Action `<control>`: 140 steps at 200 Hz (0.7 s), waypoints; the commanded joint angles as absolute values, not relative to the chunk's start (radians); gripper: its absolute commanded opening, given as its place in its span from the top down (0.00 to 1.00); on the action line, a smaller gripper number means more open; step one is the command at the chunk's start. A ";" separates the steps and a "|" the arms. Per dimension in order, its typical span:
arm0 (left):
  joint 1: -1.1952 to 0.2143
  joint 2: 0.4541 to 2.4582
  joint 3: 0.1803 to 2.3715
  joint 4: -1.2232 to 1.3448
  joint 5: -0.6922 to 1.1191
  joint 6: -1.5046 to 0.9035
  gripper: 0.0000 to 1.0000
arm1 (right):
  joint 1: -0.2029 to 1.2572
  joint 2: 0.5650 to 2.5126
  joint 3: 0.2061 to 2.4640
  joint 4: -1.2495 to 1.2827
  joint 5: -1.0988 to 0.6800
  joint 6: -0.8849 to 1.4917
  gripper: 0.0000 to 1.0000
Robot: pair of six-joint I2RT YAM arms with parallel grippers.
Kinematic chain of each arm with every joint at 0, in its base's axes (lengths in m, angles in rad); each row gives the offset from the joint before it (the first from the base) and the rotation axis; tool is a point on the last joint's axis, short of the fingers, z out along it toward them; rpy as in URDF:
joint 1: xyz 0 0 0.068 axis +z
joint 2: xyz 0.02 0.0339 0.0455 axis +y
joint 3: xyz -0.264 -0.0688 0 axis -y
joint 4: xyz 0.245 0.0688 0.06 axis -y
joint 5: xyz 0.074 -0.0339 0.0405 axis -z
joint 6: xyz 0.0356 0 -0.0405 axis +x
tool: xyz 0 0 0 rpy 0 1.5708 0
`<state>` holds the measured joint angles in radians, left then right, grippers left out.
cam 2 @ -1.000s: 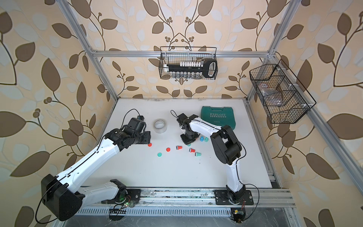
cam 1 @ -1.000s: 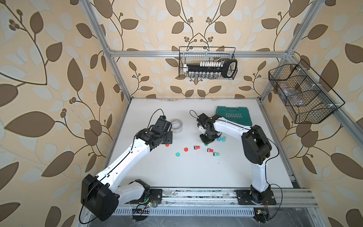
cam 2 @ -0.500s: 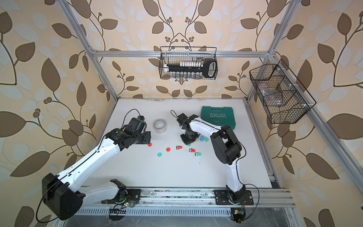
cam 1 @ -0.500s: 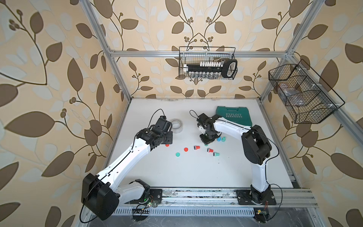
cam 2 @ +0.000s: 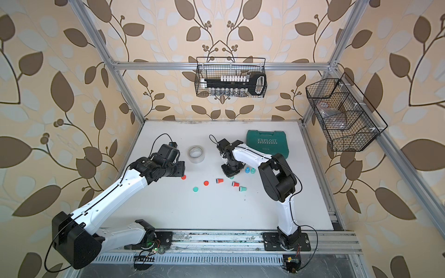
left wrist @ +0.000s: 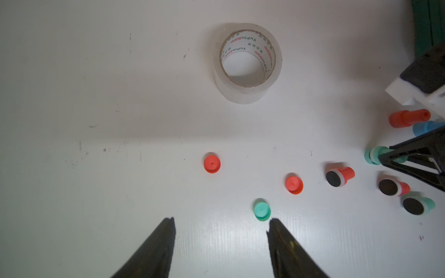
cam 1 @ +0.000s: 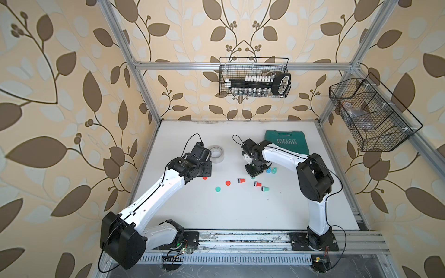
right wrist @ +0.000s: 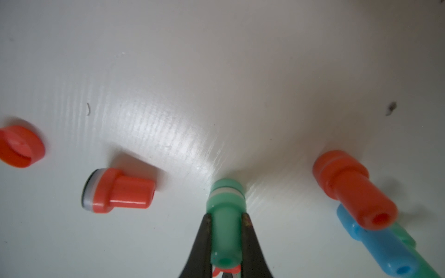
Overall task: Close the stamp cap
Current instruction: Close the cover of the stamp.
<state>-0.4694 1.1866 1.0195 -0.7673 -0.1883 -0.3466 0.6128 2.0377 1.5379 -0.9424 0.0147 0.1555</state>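
My right gripper (right wrist: 226, 220) is shut on the stem of a green stamp (right wrist: 225, 207), which stands with its capped end down on the white table (cam 1: 240, 211). In both top views that gripper (cam 1: 252, 172) (cam 2: 231, 171) points straight down over the stamp. My left gripper (left wrist: 220, 222) hangs open and empty above the table, beside a loose red cap (cam 1: 205, 178). A loose green cap (left wrist: 262, 210) and another red cap (left wrist: 293, 184) lie beyond its fingertips. Two red stamps (left wrist: 340, 177) (left wrist: 393, 187) and a green one (left wrist: 418, 205) lie uncapped on their sides.
A clear tape roll (cam 1: 216, 154) sits behind the left gripper. A green tool case (cam 1: 286, 142) lies at the back right. A capped red stamp (right wrist: 354, 190) and a blue one (right wrist: 375, 248) stand close to the right gripper. Wire baskets (cam 1: 254, 80) (cam 1: 370, 115) hang on the walls.
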 commanded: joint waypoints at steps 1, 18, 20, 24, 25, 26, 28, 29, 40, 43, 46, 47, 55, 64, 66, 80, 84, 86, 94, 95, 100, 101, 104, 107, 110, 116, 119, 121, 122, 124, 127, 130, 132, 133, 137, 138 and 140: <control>-0.463 1.187 1.052 -0.782 -0.202 -0.335 0.36 | 0.610 2.000 1.528 -0.959 0.000 0.151 1.00; -0.463 1.189 1.052 -0.782 -0.202 -0.334 0.36 | 0.610 2.002 1.524 -0.956 0.001 0.151 1.00; -0.463 1.189 1.052 -0.782 -0.202 -0.334 0.36 | 0.609 2.003 1.523 -0.956 0.001 0.150 1.00; -0.463 1.189 1.052 -0.782 -0.203 -0.335 0.36 | 0.610 2.005 1.522 -0.954 0.001 0.150 1.00; -0.463 1.189 1.052 -0.782 -0.203 -0.335 0.36 | 0.610 2.005 1.521 -0.954 0.000 0.150 1.00; -0.463 1.189 1.053 -0.783 -0.203 -0.335 0.36 | 0.610 2.005 1.521 -0.954 0.000 0.150 1.00; -0.463 1.189 1.054 -0.784 -0.203 -0.335 0.36 | 0.610 2.006 1.522 -0.955 0.001 0.150 1.00; -0.463 1.189 1.054 -0.784 -0.202 -0.335 0.36 | 0.610 2.006 1.520 -0.955 0.000 0.150 1.00; -0.463 1.189 1.054 -0.784 -0.203 -0.335 0.36 | 0.610 2.011 1.517 -0.952 0.001 0.150 1.00; -0.463 1.189 1.055 -0.784 -0.202 -0.335 0.36 | 0.610 2.012 1.516 -0.952 0.000 0.150 1.00; -0.463 1.189 1.054 -0.784 -0.204 -0.335 0.36 | 0.610 2.014 1.515 -0.953 0.000 0.149 1.00; -0.463 1.189 1.054 -0.784 -0.204 -0.335 0.36 | 0.610 2.014 1.515 -0.952 0.000 0.150 1.00; -0.463 1.189 1.054 -0.784 -0.204 -0.336 0.36 | 0.609 2.017 1.512 -0.948 0.000 0.150 1.00; -0.463 1.189 1.054 -0.785 -0.204 -0.335 0.36 | 0.611 2.020 1.510 -0.947 0.000 0.151 1.00; -0.463 1.189 1.054 -0.785 -0.203 -0.335 0.36 | 0.611 2.021 1.508 -0.947 0.000 0.151 1.00; -0.463 1.190 1.054 -0.785 -0.202 -0.335 0.36 | 0.610 2.027 1.507 -0.943 0.000 0.150 1.00; -0.463 1.190 1.055 -0.785 -0.202 -0.335 0.36 | 0.610 2.028 1.505 -0.942 0.000 0.150 1.00; -0.463 1.190 1.055 -0.785 -0.202 -0.335 0.36 | 0.610 2.029 1.505 -0.941 0.000 0.150 1.00; -0.463 1.190 1.054 -0.785 -0.203 -0.335 0.36 | 0.610 2.031 1.503 -0.941 0.001 0.150 1.00; -0.463 1.190 1.054 -0.785 -0.204 -0.336 0.36 | 0.610 2.031 1.502 -0.940 0.001 0.150 1.00; -0.463 1.190 1.054 -0.785 -0.203 -0.336 0.36 | 0.611 2.032 1.501 -0.938 0.001 0.150 1.00; -0.463 1.190 1.054 -0.785 -0.203 -0.335 0.36 | 0.610 2.032 1.502 -0.939 0.001 0.150 1.00; -0.463 1.190 1.054 -0.785 -0.203 -0.334 0.36 | 0.610 2.033 1.500 -0.939 0.001 0.150 1.00; -0.463 1.190 1.054 -0.785 -0.203 -0.335 0.36 | 0.610 2.034 1.499 -0.937 0.000 0.150 1.00; -0.463 1.190 1.054 -0.785 -0.203 -0.336 0.36 | 0.610 2.034 1.499 -0.937 0.003 0.150 1.00; -0.463 1.192 1.054 -0.786 -0.203 -0.335 0.36 | 0.610 2.036 1.499 -0.936 0.005 0.150 1.00; -0.463 1.192 1.054 -0.785 -0.203 -0.334 0.36 | 0.610 2.036 1.498 -0.937 0.005 0.150 1.00; -0.463 1.192 1.054 -0.785 -0.202 -0.335 0.36 | 0.610 2.037 1.496 -0.936 0.005 0.150 1.00; -0.463 1.192 1.054 -0.785 -0.202 -0.335 0.36 | 0.610 2.037 1.497 -0.936 0.006 0.150 1.00; -0.463 1.192 1.054 -0.785 -0.202 -0.334 0.36 | 0.610 2.037 1.496 -0.935 0.007 0.149 1.00; -0.463 1.192 1.054 -0.785 -0.203 -0.335 0.36 | 0.609 2.038 1.496 -0.936 0.006 0.149 1.00; -0.463 1.192 1.054 -0.786 -0.203 -0.336 0.36 | 0.609 2.039 1.496 -0.935 0.007 0.149 1.00; -0.463 1.192 1.054 -0.785 -0.202 -0.335 0.36 | 0.610 2.039 1.494 -0.935 0.008 0.149 1.00; -0.463 1.192 1.054 -0.785 -0.202 -0.335 0.36 | 0.610 2.039 1.494 -0.934 0.009 0.149 1.00; -0.463 1.192 1.054 -0.785 -0.202 -0.335 0.36 | 0.610 2.040 1.494 -0.936 0.009 0.149 1.00; -0.463 1.192 1.054 -0.786 -0.202 -0.335 0.36 | 0.610 2.040 1.494 -0.936 0.010 0.149 1.00; -0.463 1.192 1.055 -0.786 -0.202 -0.335 0.36 | 0.610 2.040 1.494 -0.935 0.010 0.149 1.00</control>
<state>-0.4694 1.1870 1.0195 -0.7723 -0.1883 -0.3466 0.6128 2.0338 1.5135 -0.9375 0.0109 0.1555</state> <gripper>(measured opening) 0.641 0.124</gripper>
